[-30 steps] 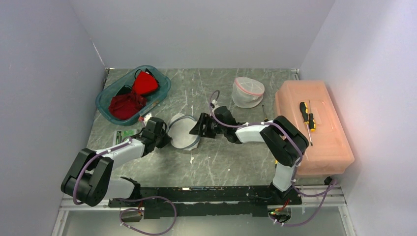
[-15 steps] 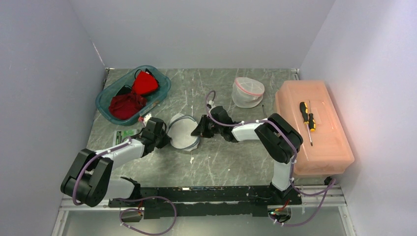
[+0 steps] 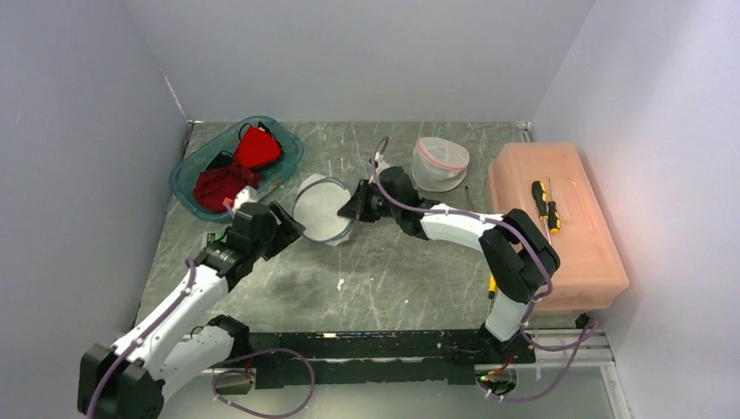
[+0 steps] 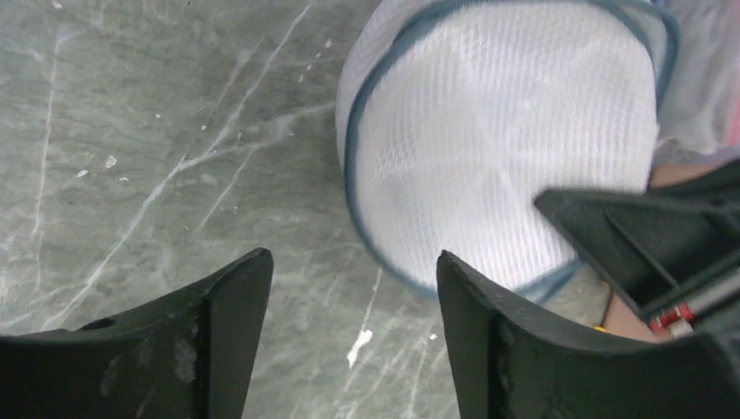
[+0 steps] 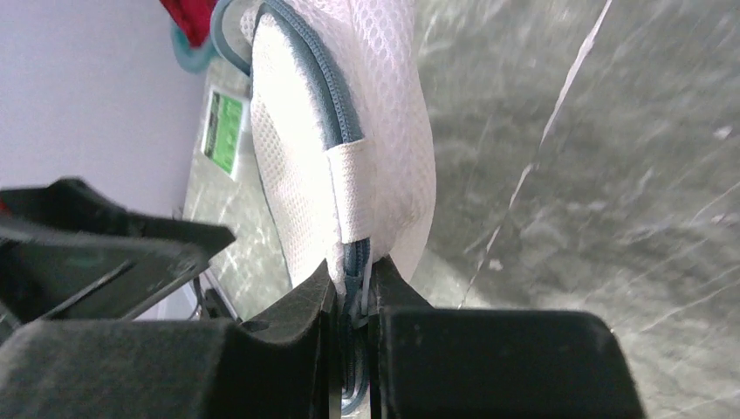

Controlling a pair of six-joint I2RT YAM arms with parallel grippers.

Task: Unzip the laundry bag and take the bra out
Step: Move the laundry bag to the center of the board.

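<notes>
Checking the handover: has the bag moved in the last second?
Yes. The bag shifted toward the back wall, away from the arm bases, now nearer the basket. Right gripper pinches its zipper edge; left gripper is open, not gripping it.

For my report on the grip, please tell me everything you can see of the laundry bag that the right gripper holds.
The laundry bag is a round pouch of white mesh with a blue-grey zipper along its rim and a white cloth tab over the zipper. It is held tilted above the middle of the table. The right gripper is shut on its rim at the zipper; the open left gripper is apart from it. Its contents do not show.
</notes>
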